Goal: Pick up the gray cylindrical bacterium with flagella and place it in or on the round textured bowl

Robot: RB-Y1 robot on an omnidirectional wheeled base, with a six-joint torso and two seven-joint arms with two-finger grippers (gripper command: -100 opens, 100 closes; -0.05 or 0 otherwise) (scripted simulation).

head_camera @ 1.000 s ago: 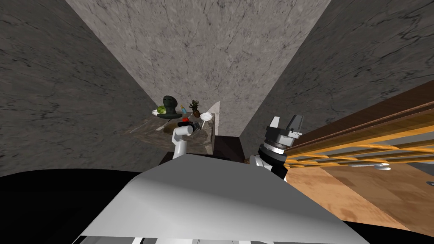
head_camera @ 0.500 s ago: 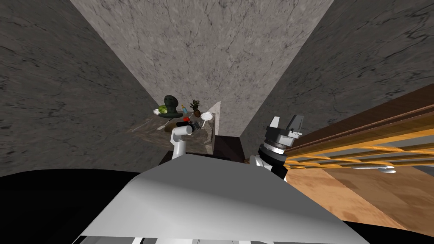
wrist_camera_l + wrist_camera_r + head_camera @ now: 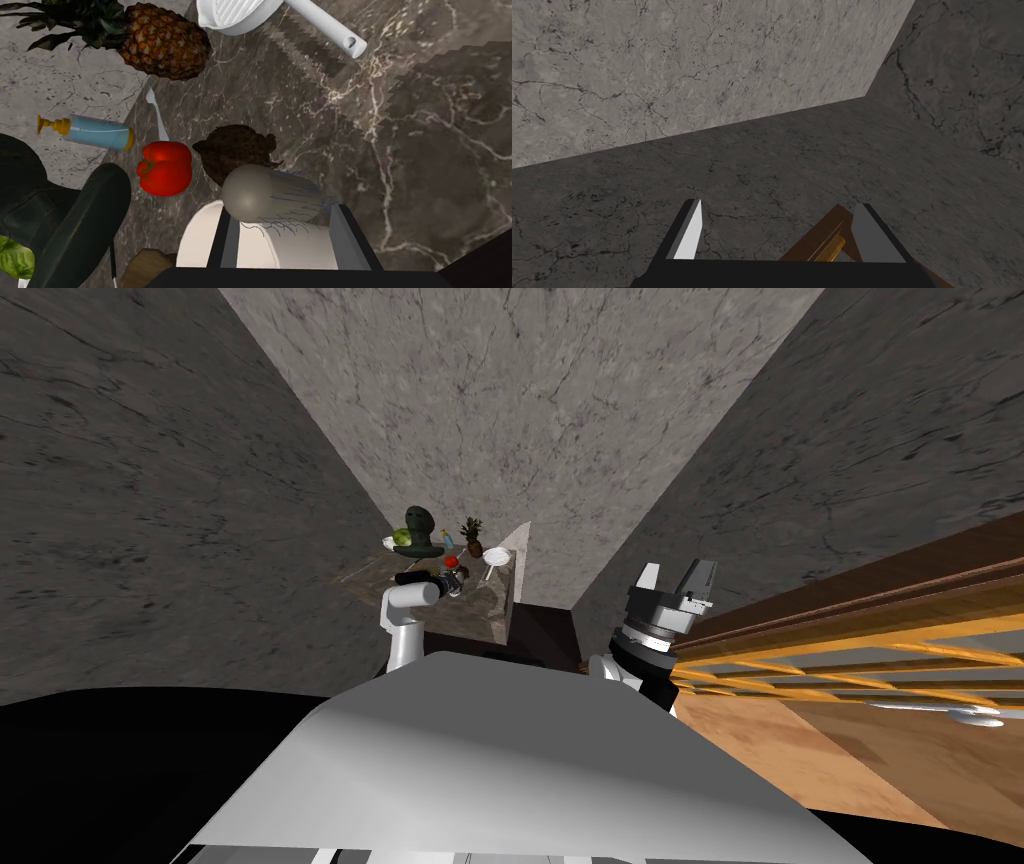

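Observation:
The gray cylindrical bacterium, with thin dark flagella on its side, sits between the fingers of my left gripper, which is shut on it. It hangs above the dark marble counter. Directly under it lies a smooth cream round object, and just beyond it a rough brown round thing; I cannot tell which is the bowl. In the head view my left gripper hovers over the counter's near part. My right gripper is raised at my right side, open and holding nothing.
On the counter stand a red pepper, a pineapple, a blue pump bottle, a white fork, a white ribbed scoop with a handle and a dark hat-like object. A wooden railing runs at my right.
The head view has shifted, so I have turned or moved a little. My left arm has swung leftward, still holding the bacterium. The right arm has stayed put.

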